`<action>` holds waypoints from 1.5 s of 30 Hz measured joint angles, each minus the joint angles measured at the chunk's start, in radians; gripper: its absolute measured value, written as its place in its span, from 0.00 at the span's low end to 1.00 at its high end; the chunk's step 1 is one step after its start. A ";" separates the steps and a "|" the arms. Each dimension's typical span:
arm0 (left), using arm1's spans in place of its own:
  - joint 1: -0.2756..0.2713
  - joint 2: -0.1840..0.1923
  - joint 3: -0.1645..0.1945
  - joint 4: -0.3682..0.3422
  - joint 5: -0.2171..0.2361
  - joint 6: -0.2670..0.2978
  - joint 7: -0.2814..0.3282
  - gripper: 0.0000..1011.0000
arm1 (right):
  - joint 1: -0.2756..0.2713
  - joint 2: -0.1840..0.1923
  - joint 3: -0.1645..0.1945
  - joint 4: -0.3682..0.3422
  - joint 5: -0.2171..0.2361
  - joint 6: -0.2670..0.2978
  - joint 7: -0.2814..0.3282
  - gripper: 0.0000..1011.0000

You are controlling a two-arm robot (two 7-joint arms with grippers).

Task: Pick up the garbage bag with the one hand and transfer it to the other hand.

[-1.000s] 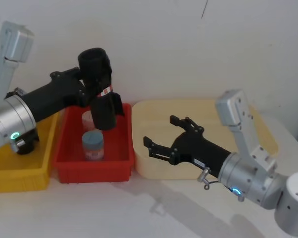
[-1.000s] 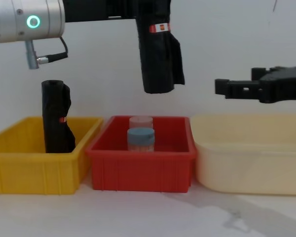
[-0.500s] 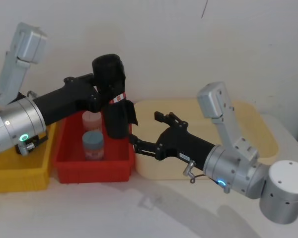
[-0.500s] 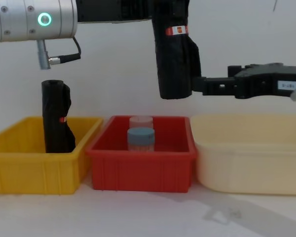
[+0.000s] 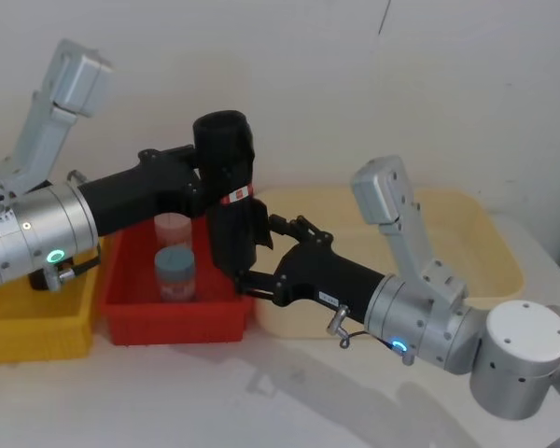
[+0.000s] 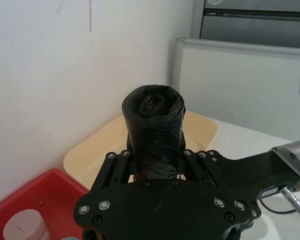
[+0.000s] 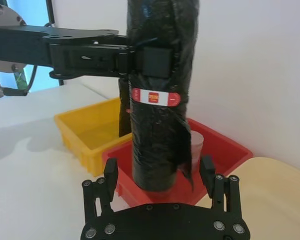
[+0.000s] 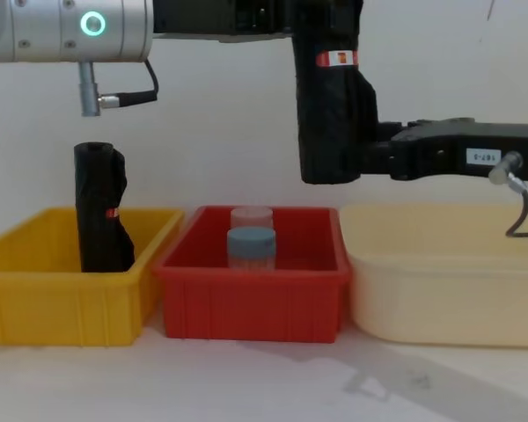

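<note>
Your right pincer [image 5: 252,254] has moved in from 3 o'clock, spread wide astride the foot of the garbage bag [image 5: 226,154] | left pincer [image 5: 213,189] clamps it by the label | handover ready, judged: close right.

left gripper [image 5: 213,191], reaching in from 9 o'clock, clamps the garbage bag [image 5: 226,154]; right gripper [image 5: 254,250], from 4 o'clock, spread, apparently astride it
</note>
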 joint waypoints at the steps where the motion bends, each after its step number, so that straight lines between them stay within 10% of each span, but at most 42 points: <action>1: -0.002 0.000 0.002 0.001 -0.001 0.002 -0.001 0.38 | 0.000 0.000 -0.002 0.000 0.002 0.000 0.001 0.99; 21: -0.022 -0.009 0.035 0.020 -0.025 0.020 -0.021 0.38 | 0.019 -0.017 -0.016 0.020 0.046 0.012 0.001 0.96; 37: -0.025 -0.010 0.042 0.024 -0.030 0.022 -0.025 0.38 | 0.025 -0.022 -0.018 0.027 0.057 0.017 -0.005 0.53; 45: -0.026 -0.011 0.043 0.025 -0.031 0.023 -0.026 0.38 | 0.026 -0.023 -0.019 0.029 0.058 0.018 -0.006 0.51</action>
